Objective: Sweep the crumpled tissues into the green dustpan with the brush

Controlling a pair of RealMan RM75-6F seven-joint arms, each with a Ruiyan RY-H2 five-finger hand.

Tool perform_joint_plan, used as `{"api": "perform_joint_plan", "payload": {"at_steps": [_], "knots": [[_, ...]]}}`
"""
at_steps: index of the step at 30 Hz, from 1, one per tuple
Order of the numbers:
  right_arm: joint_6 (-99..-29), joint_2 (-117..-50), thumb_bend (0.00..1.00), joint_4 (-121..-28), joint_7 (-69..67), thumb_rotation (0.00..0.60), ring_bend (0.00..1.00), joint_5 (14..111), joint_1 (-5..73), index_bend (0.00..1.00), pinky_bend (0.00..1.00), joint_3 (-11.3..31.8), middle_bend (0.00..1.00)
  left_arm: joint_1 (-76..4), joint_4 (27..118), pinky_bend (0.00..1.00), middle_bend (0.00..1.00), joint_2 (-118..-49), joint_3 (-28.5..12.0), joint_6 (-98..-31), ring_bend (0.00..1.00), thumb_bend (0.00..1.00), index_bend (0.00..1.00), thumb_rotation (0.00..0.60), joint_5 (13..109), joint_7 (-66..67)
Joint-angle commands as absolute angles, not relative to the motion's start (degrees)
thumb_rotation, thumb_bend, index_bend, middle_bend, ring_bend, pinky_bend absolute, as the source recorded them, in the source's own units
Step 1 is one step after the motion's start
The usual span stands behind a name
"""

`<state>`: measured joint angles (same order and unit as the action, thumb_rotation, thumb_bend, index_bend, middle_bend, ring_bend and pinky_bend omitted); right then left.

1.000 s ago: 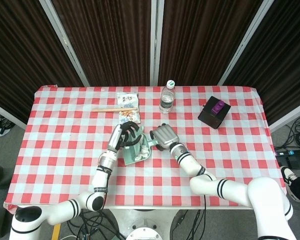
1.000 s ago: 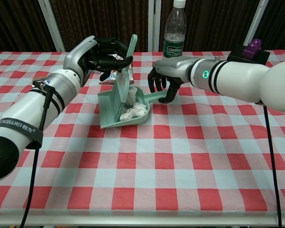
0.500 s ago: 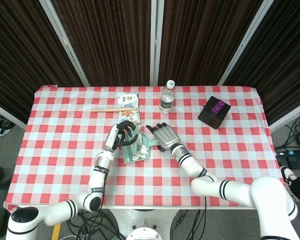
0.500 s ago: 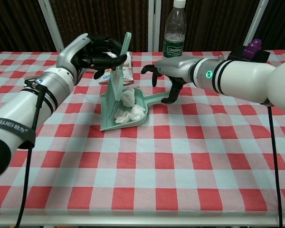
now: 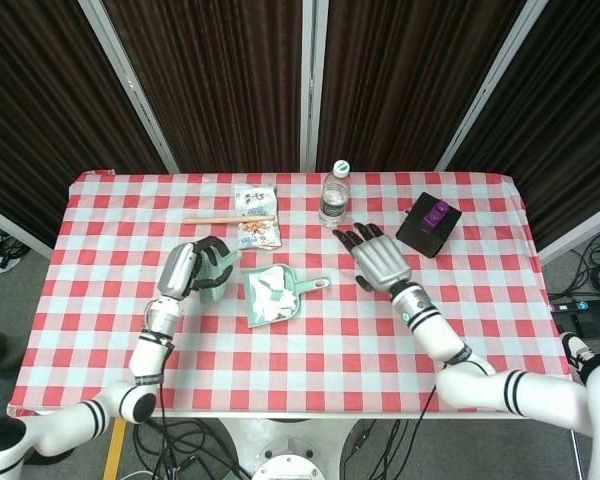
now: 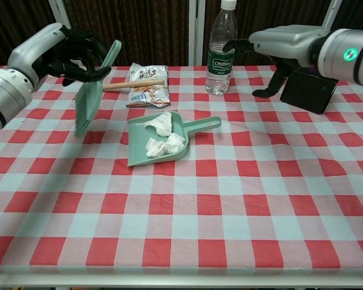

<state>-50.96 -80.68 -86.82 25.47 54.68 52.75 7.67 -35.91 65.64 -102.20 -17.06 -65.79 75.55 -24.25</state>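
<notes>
The dustpan (image 6: 154, 144) lies flat on the tabletop (image 6: 242, 199), handle toward the right hand, with the tissues (image 6: 163, 136) inside it. Left of the dustpan, the left hand (image 6: 69, 51) grips the brush (image 6: 91, 90) above the tabletop, bristles down. Right of the dustpan, the right hand (image 5: 380, 258) hovers with fingers (image 5: 352, 238) spread, holding nothing. Beyond the dustpan stand a bottle (image 6: 219, 51), a snack bag (image 6: 146, 90) and a black box (image 5: 428, 224).

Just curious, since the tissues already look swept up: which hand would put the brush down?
Probably the left hand: it already grips the brush, lifted off to the side of the dustpan. The right hand is open, holding nothing, near the water bottle.
</notes>
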Motion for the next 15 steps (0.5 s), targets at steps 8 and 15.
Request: {"api": "perform_joint_plan", "payload": {"at_steps": [8,15], "knots": [[-56.2,-73.9,0.22,-91.4,20.3,0.6,0.04,61.8,45.5,0.0,0.1,4.2,0.15,-35.6,71.8,0.86,0.47,-95.2,-12.4,-58.6,0.57,0.52,0.5,0.6,64.8,11.8],[-58.2,-70.2,0.22,-91.6,16.3,0.6,0.04,64.0,41.5,0.0,0.1,3.5,0.15,-36.7,75.6,0.85,0.37,-94.3,-13.1,-55.8,0.52,0.28,0.28,0.6,59.4,16.9]]}}
